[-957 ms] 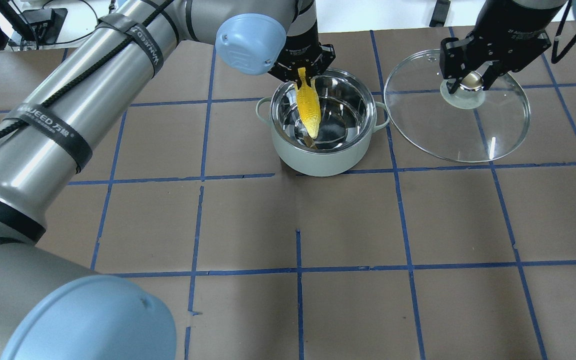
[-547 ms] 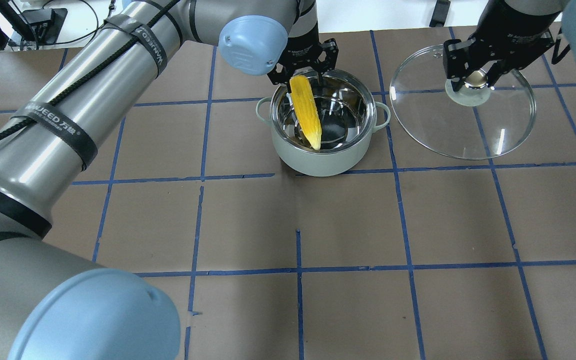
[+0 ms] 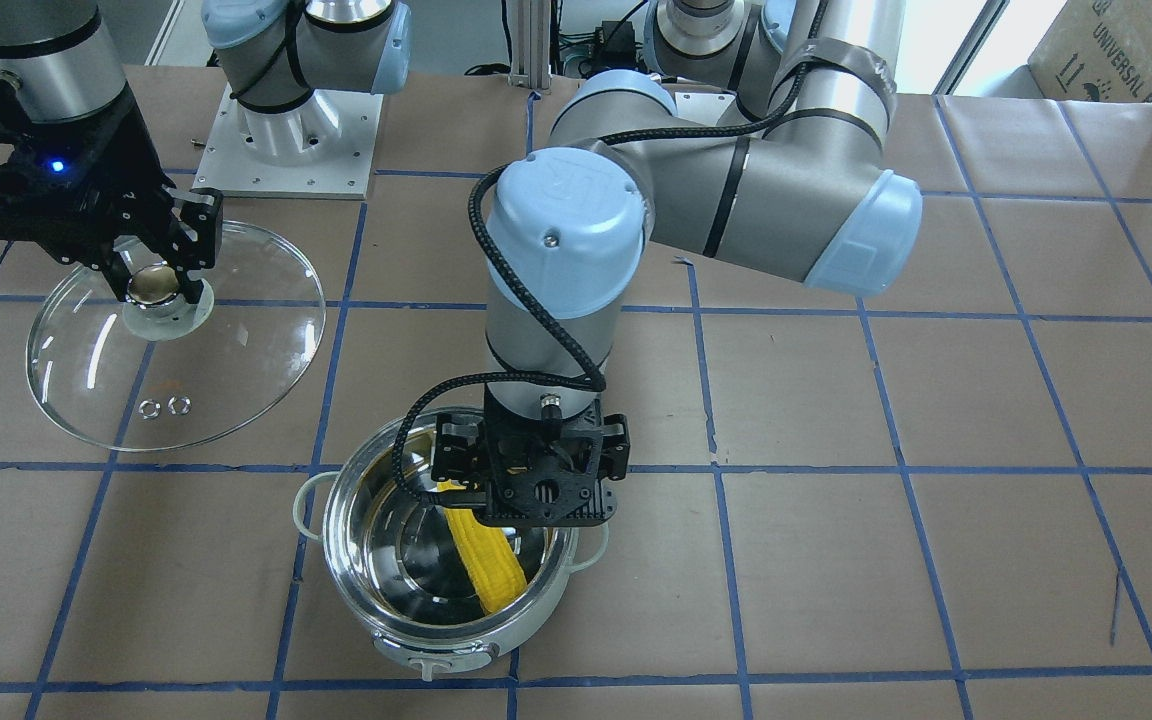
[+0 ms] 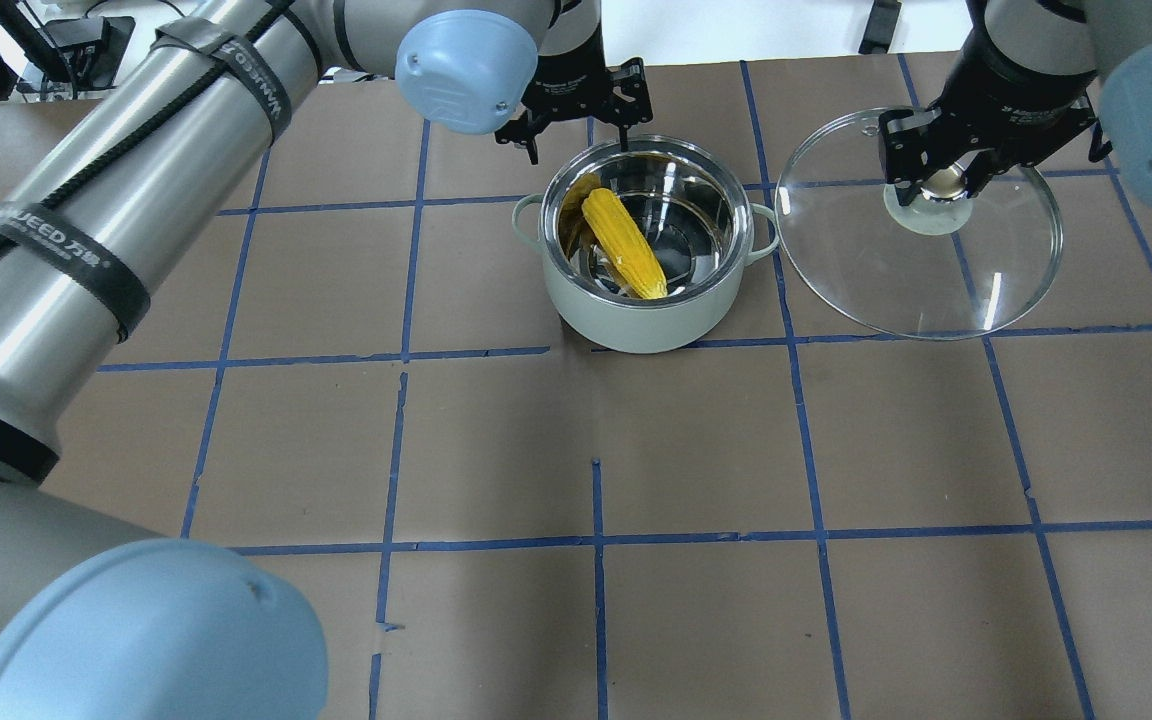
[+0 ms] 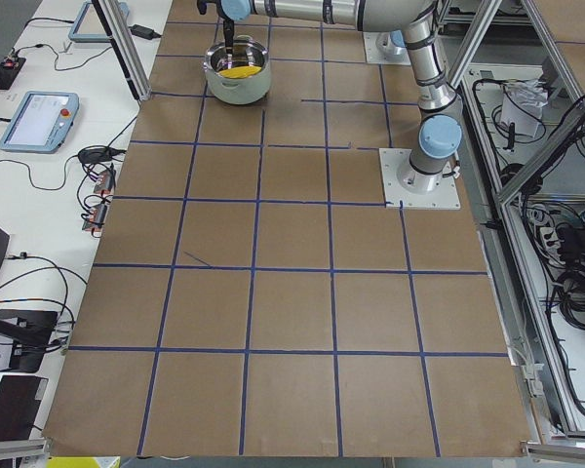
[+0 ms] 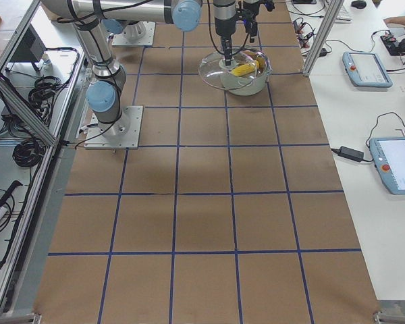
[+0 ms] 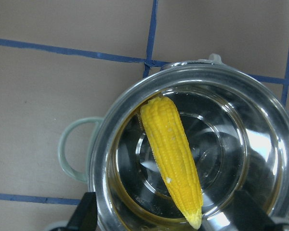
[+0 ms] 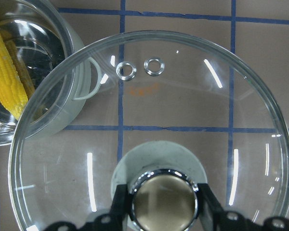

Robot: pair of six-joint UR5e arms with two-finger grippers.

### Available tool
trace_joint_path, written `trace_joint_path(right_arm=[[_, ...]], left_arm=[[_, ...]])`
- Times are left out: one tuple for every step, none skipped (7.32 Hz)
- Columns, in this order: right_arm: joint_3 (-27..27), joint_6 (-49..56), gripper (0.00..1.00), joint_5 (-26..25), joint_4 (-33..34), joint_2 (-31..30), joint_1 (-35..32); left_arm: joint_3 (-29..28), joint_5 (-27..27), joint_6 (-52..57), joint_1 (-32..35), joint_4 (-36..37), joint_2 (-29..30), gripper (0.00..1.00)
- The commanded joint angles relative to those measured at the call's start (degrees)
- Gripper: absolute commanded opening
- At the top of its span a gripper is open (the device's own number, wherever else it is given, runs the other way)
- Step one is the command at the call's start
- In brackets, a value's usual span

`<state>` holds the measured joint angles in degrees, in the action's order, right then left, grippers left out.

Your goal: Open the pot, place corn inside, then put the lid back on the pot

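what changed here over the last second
The left gripper let go of the corn, which dropped and lies slanted in the pot; the gripper, open, drew back a little, still above the pot. The right gripper stays shut on the lid; the pot has not moved.

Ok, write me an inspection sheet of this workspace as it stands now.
surface: table covered in brown paper with a blue tape grid.
job's things: corn lies slanted inside the open pot; lid held beside the pot, not on it.
clutter: nothing seen.
grippers: left claw open and empty, above the pot; right claw shut on the lid's knob.
cables: black braided cable runs along the left arm.
surroundings: tablets on white side benches; cardboard box beyond the table.
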<state>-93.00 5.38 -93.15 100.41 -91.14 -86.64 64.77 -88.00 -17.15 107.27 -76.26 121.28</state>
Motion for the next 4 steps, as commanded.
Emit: trace_joint_path(right_arm=[[-0.2,-3.0,0.34,0.3,2.2,1.0,-2.7],[-0.2,-5.0,0.34,0.2,4.2,3.2,-5.4],[-0.2,-8.6,0.34,0.0,8.2,5.9,-9.1],[-0.1,-9.5,0.34,-0.2,11.3,9.1,-11.9]], left_arm=[[0.5,0.5,9.3,-4.1,-3.7,-3.5,1.0],[0.5,0.8,13.5,-6.2,-9.5,-6.4,1.0],[0.7,0.8,17.5,-9.1,-14.9,-10.3,1.0],[1.5,0.8,22.3,-11.9,-17.7,-13.8,1.0]])
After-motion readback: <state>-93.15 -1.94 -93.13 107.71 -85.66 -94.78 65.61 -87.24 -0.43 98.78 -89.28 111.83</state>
